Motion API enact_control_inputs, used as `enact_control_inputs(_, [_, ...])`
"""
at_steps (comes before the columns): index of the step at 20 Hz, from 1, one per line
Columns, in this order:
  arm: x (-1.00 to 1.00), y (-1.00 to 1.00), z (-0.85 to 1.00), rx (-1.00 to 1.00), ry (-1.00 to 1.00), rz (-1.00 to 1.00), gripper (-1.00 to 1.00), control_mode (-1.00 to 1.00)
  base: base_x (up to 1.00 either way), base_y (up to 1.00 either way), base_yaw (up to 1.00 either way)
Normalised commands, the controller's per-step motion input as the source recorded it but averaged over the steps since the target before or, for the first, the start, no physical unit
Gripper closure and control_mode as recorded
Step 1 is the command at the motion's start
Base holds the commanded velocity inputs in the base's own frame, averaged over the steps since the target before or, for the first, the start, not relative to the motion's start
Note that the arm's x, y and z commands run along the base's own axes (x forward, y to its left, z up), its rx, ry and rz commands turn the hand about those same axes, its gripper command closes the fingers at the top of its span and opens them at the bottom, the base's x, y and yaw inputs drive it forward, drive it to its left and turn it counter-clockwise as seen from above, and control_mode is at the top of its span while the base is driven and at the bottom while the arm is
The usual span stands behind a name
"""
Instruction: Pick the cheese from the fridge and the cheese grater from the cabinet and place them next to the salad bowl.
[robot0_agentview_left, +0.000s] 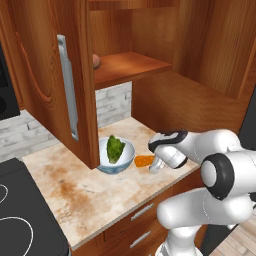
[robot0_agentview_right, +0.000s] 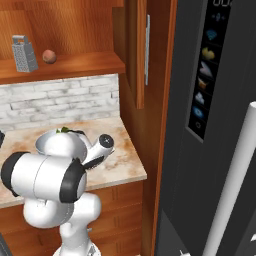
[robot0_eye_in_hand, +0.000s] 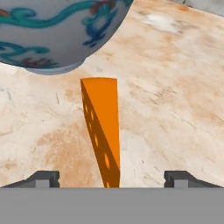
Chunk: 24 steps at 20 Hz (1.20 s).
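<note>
The cheese (robot0_eye_in_hand: 103, 127), an orange wedge, lies on the counter right beside the salad bowl (robot0_eye_in_hand: 57, 35). My gripper (robot0_eye_in_hand: 111, 178) is open, with one fingertip on each side of the wedge and clear of it. From the left base view, the cheese (robot0_agentview_left: 144, 160) sits just right of the salad bowl (robot0_agentview_left: 122, 162) with green lettuce, and my gripper (robot0_agentview_left: 156, 165) hovers low at the wedge's right end. The cheese grater (robot0_agentview_right: 24, 53) stands upright on the open cabinet's shelf (robot0_agentview_right: 75, 65). The dark fridge (robot0_agentview_right: 210, 125) stands at the right.
The open cabinet door (robot0_agentview_left: 45, 75) with its silver handle (robot0_agentview_left: 67, 87) hangs over the counter (robot0_agentview_left: 85, 190) left of the bowl. A small brown lump (robot0_agentview_right: 49, 56) sits beside the grater. A black stove (robot0_agentview_left: 25, 220) borders the counter's left. Drawers run below the counter edge.
</note>
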Motion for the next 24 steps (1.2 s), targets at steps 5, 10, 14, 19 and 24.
enact_control_inputs(5, [-0.35, 0.00, 0.22, 0.00, 0.00, 0.03, -1.00, -1.00, 0.00, 0.00, 0.00])
enact_control_inputs(10, [-0.25, 0.00, 0.40, 0.00, 0.00, 0.12, -1.00, -1.00, 0.00, 0.00, 0.00])
enact_control_inputs(14, [0.00, 0.02, 0.88, -0.05, 0.09, 0.03, -1.00, -1.00, 0.00, 0.00, 0.00])
enact_control_inputs(19, [0.00, 0.30, 0.52, -0.04, 0.33, -0.05, -1.00, -1.00, 0.00, 0.00, 0.00])
enact_control_inputs(24, [0.18, 0.48, 0.26, -0.02, 0.22, -0.22, -1.00, -1.00, 0.00, 0.00, 0.00])
